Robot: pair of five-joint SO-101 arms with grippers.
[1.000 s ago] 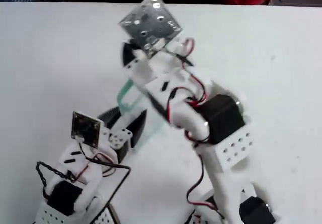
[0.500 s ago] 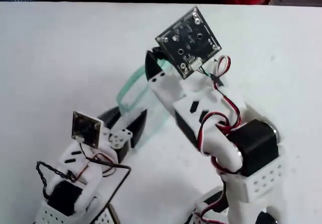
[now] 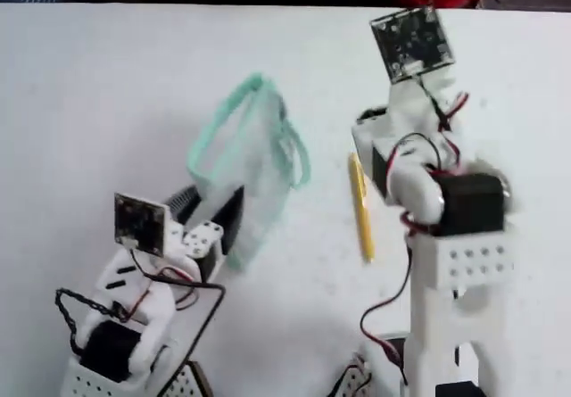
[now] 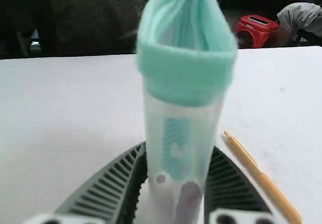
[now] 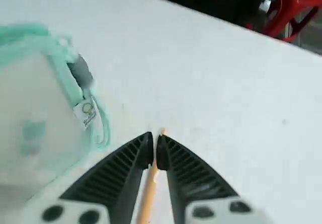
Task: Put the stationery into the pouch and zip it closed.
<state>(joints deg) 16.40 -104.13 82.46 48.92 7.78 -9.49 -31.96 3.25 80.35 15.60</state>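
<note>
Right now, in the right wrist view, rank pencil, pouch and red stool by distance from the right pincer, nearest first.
From the right pincer:
1. pencil: right at the tips, lying on the table.
2. pouch: farther off across the table, with its zipper end towards the pincer.
3. red stool: past the table's far edge, in the room behind.

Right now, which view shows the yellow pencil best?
The high view: the pencil shows at full length. The left wrist view cuts off one end; the right wrist view has a short stretch between the right gripper's fingers.
</note>
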